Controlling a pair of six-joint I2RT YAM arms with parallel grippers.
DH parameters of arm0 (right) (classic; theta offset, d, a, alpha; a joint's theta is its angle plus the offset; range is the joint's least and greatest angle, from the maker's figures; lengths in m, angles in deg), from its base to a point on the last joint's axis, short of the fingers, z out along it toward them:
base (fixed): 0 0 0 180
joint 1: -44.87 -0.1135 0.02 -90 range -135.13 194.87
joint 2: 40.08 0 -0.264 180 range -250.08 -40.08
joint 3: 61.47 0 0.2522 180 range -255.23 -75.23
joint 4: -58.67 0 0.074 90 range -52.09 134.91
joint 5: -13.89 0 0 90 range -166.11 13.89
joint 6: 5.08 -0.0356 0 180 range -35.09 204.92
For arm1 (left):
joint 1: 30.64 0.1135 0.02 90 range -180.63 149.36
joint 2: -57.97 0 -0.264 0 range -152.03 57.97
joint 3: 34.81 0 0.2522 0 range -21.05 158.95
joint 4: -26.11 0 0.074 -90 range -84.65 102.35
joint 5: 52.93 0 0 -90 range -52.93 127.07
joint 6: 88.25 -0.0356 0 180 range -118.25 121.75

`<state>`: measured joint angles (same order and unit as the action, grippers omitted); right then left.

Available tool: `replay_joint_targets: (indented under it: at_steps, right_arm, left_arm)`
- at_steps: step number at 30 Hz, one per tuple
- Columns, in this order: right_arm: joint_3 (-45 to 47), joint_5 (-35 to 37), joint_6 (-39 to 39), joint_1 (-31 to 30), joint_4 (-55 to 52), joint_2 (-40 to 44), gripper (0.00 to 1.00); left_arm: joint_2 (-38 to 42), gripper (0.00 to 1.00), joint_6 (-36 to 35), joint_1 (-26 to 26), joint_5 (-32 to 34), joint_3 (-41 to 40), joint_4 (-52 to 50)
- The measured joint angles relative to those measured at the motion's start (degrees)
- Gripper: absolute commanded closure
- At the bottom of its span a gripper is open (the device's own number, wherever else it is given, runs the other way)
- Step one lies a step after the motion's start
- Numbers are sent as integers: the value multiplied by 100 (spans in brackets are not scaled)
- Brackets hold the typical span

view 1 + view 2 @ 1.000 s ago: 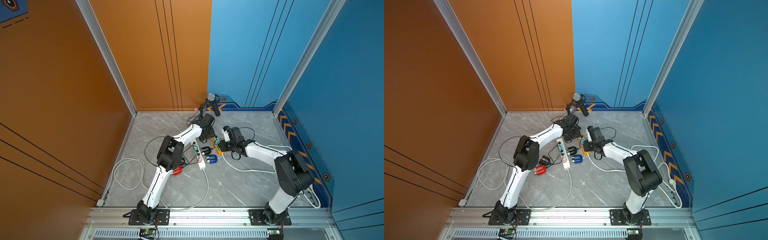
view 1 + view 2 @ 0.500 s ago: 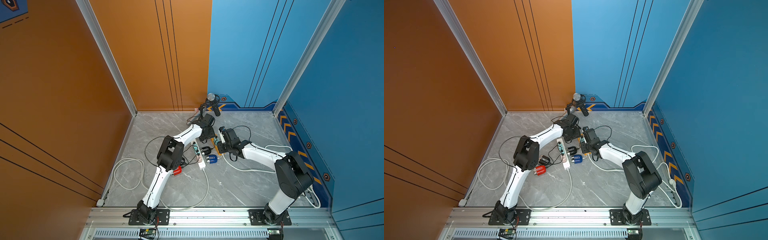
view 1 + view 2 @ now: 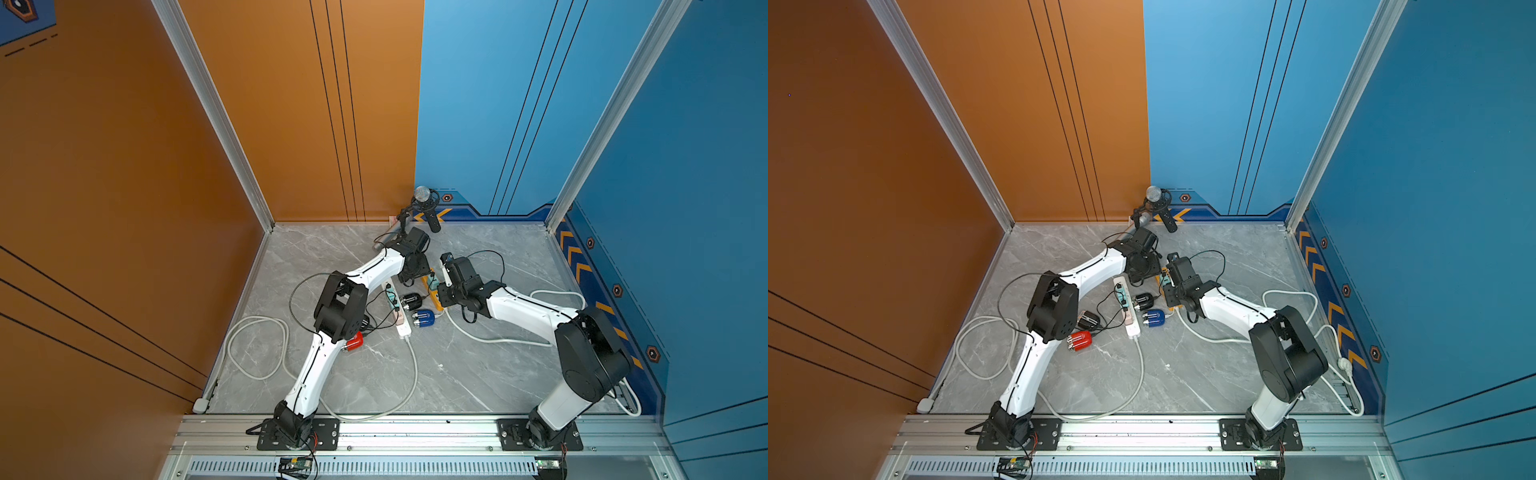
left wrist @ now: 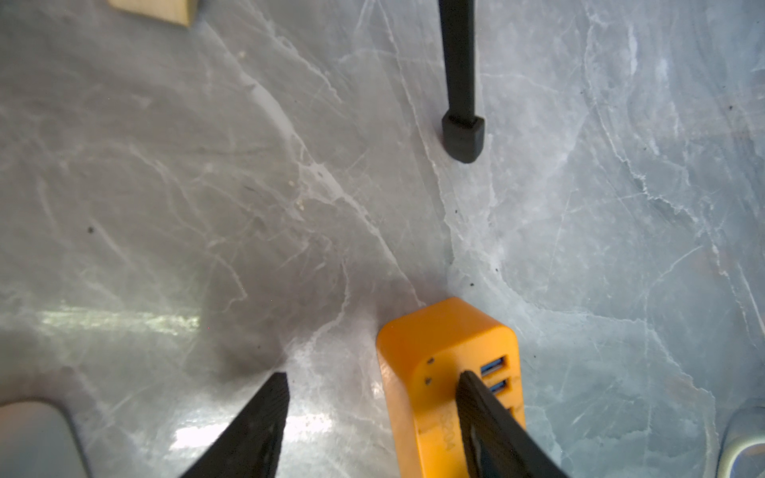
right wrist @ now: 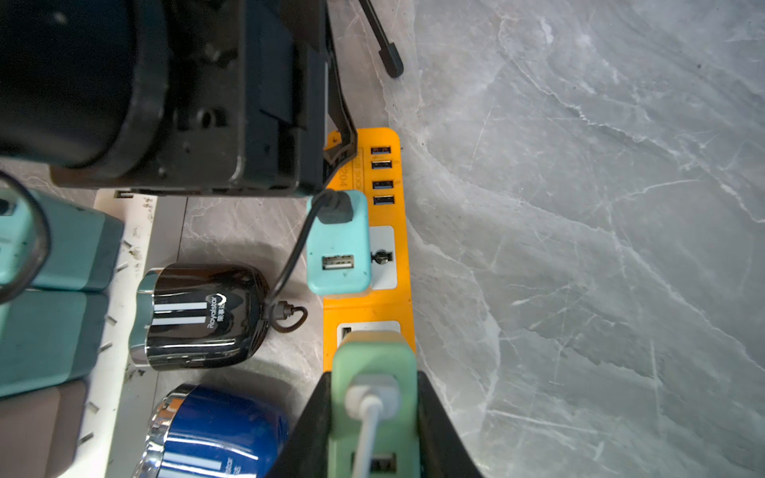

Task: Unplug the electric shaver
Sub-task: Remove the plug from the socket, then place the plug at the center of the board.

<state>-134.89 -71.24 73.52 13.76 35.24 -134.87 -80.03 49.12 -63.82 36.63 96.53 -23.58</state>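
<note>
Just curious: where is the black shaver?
In the right wrist view the black shaver lies between the white strip and the orange strip, beside the blue shaver.

My right arm (image 3: pixel 523 309) has shifted slightly: its wrist leaned in toward the left arm (image 3: pixel 374 270) over the orange power strip (image 5: pixel 366 308), then eased partway back, so it now sits a shade closer than a second ago. Its elbow has sunk a little toward the front rail (image 3: pixel 415 432).
</note>
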Motion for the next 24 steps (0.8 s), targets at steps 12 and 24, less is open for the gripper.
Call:
replay_joint_targets:
  at_steps: [12,24]
  right_arm:
    - [645,-356,-468,31,-177,863,87]
    - [1744,-356,-1259,-315,-533,1932,85]
  left_arm:
    - [0,29,-92,2,2,0,-7]
    - [11,4,-426,2,168,66,-245]
